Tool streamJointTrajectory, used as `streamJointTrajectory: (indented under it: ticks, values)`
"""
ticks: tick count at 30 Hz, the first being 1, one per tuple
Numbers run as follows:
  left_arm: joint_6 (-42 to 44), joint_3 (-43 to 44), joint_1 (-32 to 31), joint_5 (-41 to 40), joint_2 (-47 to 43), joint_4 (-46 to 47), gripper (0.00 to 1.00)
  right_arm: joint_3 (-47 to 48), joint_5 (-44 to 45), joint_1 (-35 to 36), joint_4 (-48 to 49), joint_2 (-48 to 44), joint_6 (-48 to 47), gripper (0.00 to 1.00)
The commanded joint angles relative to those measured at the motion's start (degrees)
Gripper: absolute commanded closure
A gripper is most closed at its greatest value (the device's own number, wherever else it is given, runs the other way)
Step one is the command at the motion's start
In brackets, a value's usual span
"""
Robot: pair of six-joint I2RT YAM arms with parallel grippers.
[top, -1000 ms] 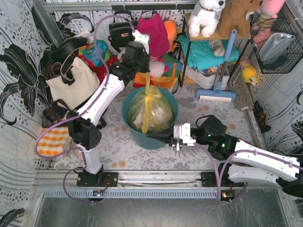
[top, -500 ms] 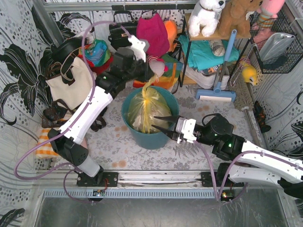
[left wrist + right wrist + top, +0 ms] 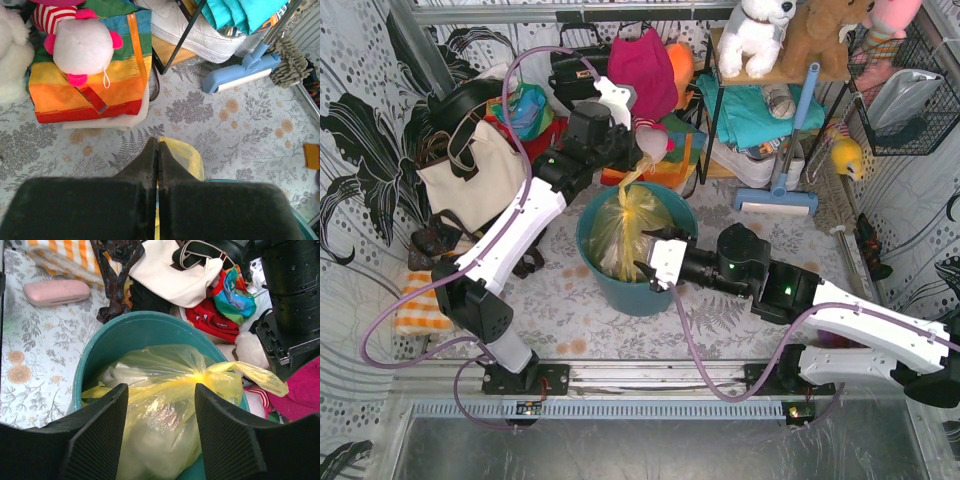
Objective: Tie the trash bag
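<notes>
The yellow trash bag (image 3: 632, 235) sits in the round teal bin (image 3: 670, 290), gathered at a knot with crumpled paper showing through. One long top end (image 3: 255, 375) stretches up and away from the knot to my left gripper (image 3: 636, 160), which is shut on it. In the left wrist view, yellow plastic (image 3: 186, 156) shows just behind the closed fingers of the left gripper (image 3: 158, 149). My right gripper (image 3: 653, 256) stands open over the right side of the bin. The bag's body (image 3: 165, 410) lies between its fingers (image 3: 100, 435), untouched.
A cream tote bag (image 3: 480, 180) and heaped clothes crowd the back left. A rainbow bag with a plush toy (image 3: 90, 85) stands behind the bin. A blue mop (image 3: 778, 195) and a metal shelf stand at the back right. A pink case (image 3: 56, 292) lies on the floor.
My right gripper has opened and moved farther back, over the bag. My left arm has shifted a little toward the near side, still pulling the bag's top end.
</notes>
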Motion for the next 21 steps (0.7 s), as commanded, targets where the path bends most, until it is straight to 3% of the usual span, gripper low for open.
streamJointTrajectory:
  ticks: [1, 4, 6, 9, 14, 21]
  values:
    - [1.3, 0.8, 0.0, -4.0, -0.9, 7.0, 1.00, 3.8, 0.9, -1.0, -5.9, 1.1, -1.8, 0.48]
    - [2.6, 3.0, 0.2, -6.2, 0.9, 7.2, 1.00, 6.6, -3.4, -5.3, -10.0, 3.4, -2.2, 0.56]
    - [3.6, 6.1, 0.2, -6.1, 3.7, 5.4, 1.00, 11.2, -12.1, -11.8, -14.4, 5.8, -1.1, 0.61]
    - [4.1, 8.6, 0.2, -5.3, 6.9, 4.3, 1.00, 15.7, -19.5, -14.3, -21.5, 9.4, -8.7, 0.64]
    - [4.1, 10.6, 0.7, -4.6, 11.9, 3.8, 1.00, 20.2, -26.0, -15.3, -29.9, 13.8, -19.1, 0.54]
    - [2.9, 16.1, 2.1, -1.7, 18.6, 0.5, 1.00, 24.3, -29.9, -16.6, -33.1, 19.8, -27.2, 0.43]
